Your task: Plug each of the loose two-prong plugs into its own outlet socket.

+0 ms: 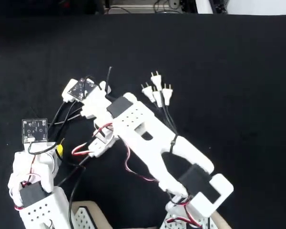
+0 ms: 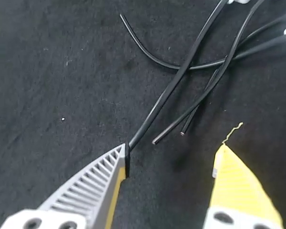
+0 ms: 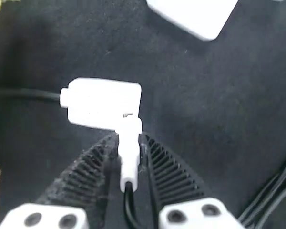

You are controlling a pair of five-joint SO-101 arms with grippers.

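a: tally first?
b: five white plastic two-prong plugs (image 1: pixel 157 97) in all. four loose in one cluster, prongs pointing away from the arms. fifth plug (image 3: pixel 129 155) well to the left of that cluster. several white rectangular outlet blocks. two arms, right arm (image 1: pixel 148 138) and left arm (image 1: pixel 38 205).

a: and the fifth plug, up close?
b: short and white, black cord out of its tail. pinched between the dark ribbed fingers of the right gripper (image 3: pixel 130 138). nose tight against the side of one outlet block, prongs hidden.

a: left gripper (image 2: pixel 173 147)?
b: spread wide over bare cloth, grey finger (image 2: pixel 97 179) on one side, yellow finger (image 2: pixel 236 183) on the other. cut ends of several black cords (image 2: pixel 179 71) just ahead.

a: surface, room?
b: black cloth (image 1: pixel 229 71) across the whole table. beyond the cluster, at the far edge, a thin strip of room (image 1: pixel 143 5) with cables.
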